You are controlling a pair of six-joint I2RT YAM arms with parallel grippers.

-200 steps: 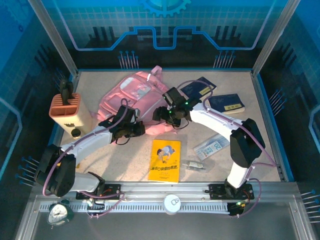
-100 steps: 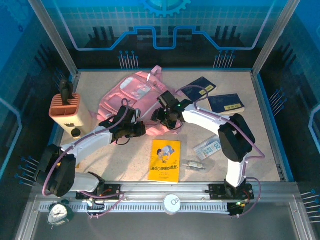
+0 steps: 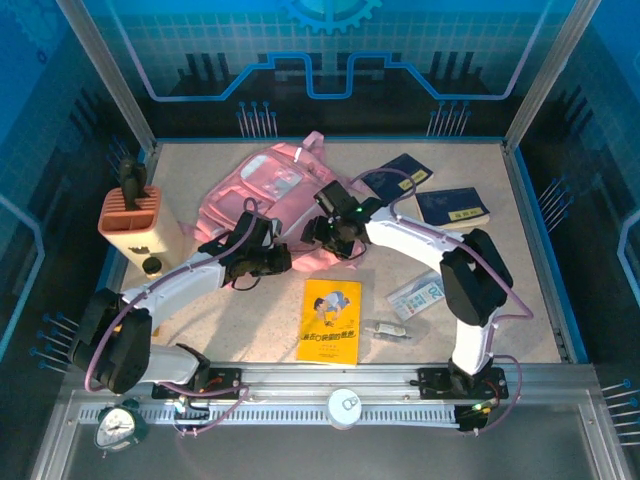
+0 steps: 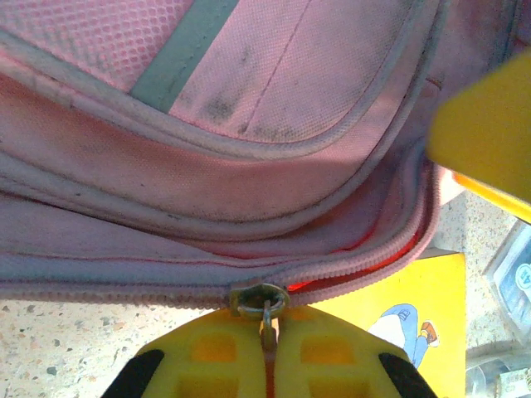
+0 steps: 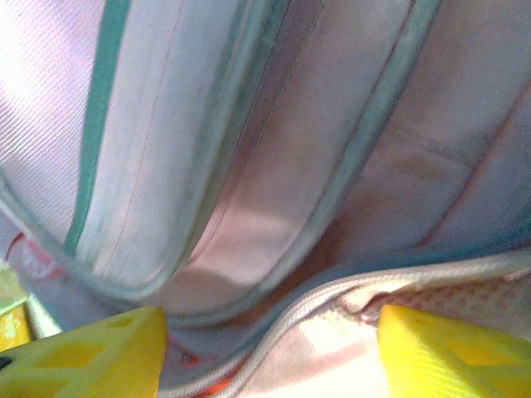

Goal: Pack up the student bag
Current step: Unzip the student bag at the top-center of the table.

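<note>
The student bag [image 3: 265, 190], a big pink backpack, lies flat at the table's back left, its zipper edge facing the front. My left gripper [image 3: 275, 262] is at that edge, shut on the metal zipper pull [image 4: 267, 319] between its yellow fingertips. The zipper is parted to the right of the pull, and orange lining shows in the gap. My right gripper [image 3: 318, 232] is at the bag's right front corner, open. Its yellow fingers [image 5: 91, 352] stand wide apart on either side of the bag's [image 5: 274, 166] zipper lip.
An orange-and-cream pen holder box [image 3: 133, 222] stands at the left. In front of the bag lies a yellow book [image 3: 330, 320]. Two dark blue books [image 3: 397, 176] [image 3: 453, 207] lie at the back right. A clear packet [image 3: 418, 294] and a small item [image 3: 385, 329] lie front right.
My right gripper has moved left onto the bag's corner, its arm folding in, and is still moving. The left gripper has kept its grip on the zipper pull in place.
</note>
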